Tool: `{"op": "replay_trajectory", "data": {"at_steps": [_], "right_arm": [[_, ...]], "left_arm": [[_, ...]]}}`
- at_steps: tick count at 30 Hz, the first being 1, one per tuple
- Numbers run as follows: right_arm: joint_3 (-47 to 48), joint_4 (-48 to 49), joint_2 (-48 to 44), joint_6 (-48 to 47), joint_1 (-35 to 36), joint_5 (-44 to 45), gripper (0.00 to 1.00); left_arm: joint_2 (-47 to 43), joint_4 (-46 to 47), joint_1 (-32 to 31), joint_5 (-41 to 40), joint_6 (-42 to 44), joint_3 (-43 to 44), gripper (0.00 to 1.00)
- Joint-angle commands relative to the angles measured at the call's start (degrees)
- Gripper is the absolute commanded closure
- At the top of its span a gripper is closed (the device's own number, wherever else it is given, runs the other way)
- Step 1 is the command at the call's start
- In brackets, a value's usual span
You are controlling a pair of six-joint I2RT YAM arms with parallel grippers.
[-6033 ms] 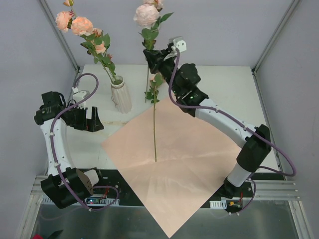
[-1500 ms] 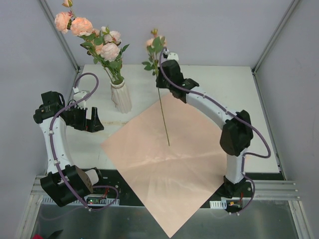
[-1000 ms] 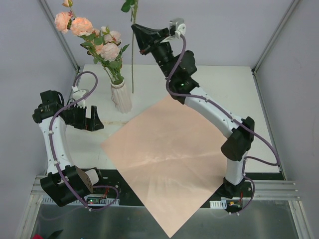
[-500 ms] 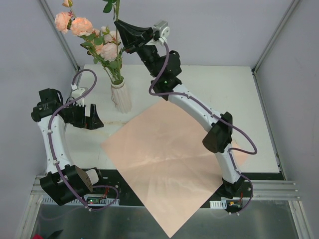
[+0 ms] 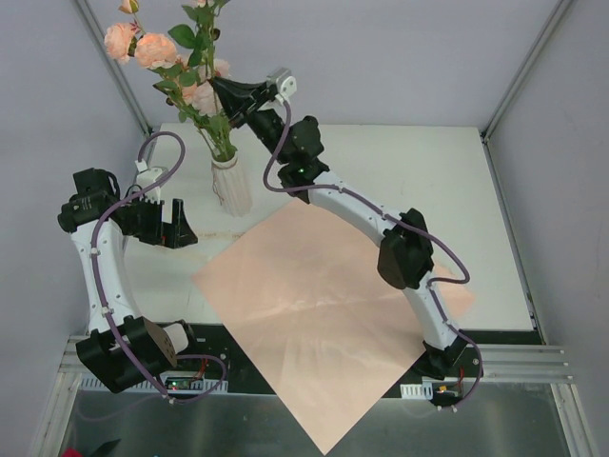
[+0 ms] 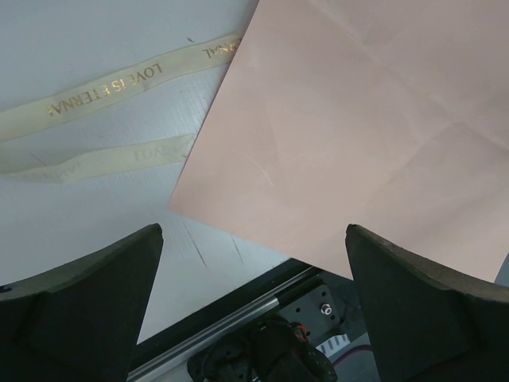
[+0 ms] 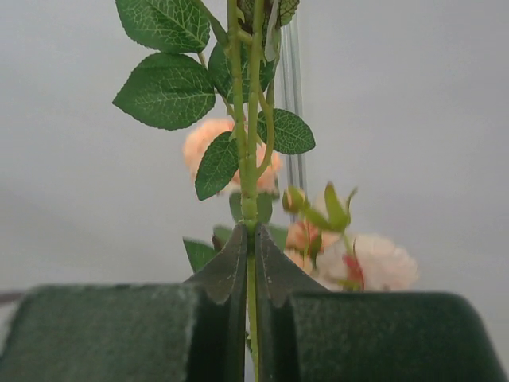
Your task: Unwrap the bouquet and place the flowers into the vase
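Table (image 5: pixel 457 181), white, fills most of the top view. Pink paper (image 5: pixel 314 305) lies flat and unfolded at its centre, near corner hanging over the table edge at 6 o'clock. My right arm stretches from its base at 5 o'clock across the paper toward 11 o'clock. My left arm sits bent at 9 o'clock.

Vase (image 5: pixel 231 186), white and ribbed, stands upright on the table just off the paper's 10 o'clock edge. Flowers (image 5: pixel 152 49) with peach blooms stand in it, leaning toward 11 o'clock.

My right gripper (image 7: pixel 248 239) is at 12 o'clock of the vase, above its neck, jaws pinched tight on a flower stem (image 7: pixel 242 119) that rises upright with green leaves. Whether its lower end is inside the neck, can't tell.

My left gripper (image 6: pixel 250 239) is spread wide, holding nothing, at 8 o'clock of the vase, over the paper's left edge. Ribbon (image 6: pixel 119 83), cream with gold lettering, lies loose on the table, its end touching that edge.
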Motion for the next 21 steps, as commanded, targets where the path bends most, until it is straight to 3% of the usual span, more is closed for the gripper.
{"op": "replay_trajectory", "data": {"at_steps": [1,4,7,10,11,13,19,20,21], "right_arm": [[-7.28,3.28,-4.09,0.26,1.51,-1.33,0.99],[-11.32,1.18,-5.50,-0.26,2.03,-2.03,0.84],[-14.40,-7.86,-8.74,-4.29,3.17,-1.16,0.54],[-20.90,-9.73,-14.44,-5.27,3.53,-0.10,0.37],[-25.36,-10.25,-16.21,-5.62,3.53,0.25,0.21],[-28.47,-12.44,-21.38,-6.15,3.53,0.26,0.01],[-39.37,-29.91,-36.50,-7.56,3.44,3.42,0.03],[-39.73,-38.21,-38.18,-7.82,3.27,3.42,0.03],[-39.65,-42.64,-40.72,-7.04,3.27,8.73,0.03]], "left_arm": [[-0.30,-1.45,0.48,2.87,1.26,0.96,0.01],[0.05,-1.54,0.48,3.58,1.00,1.31,0.01],[0.14,-1.54,0.48,3.84,0.48,2.27,0.01],[-0.47,-1.63,0.48,3.93,0.30,3.15,0.01],[-0.73,-1.54,0.39,3.84,0.12,3.33,0.01],[-1.08,-1.63,0.48,4.28,-0.05,3.51,0.01],[-2.75,-1.02,0.30,4.81,-0.67,2.20,0.01],[-3.63,-0.84,0.48,4.55,-0.58,1.67,0.01],[-4.16,-0.49,0.48,4.55,-0.67,1.14,0.01]]}}
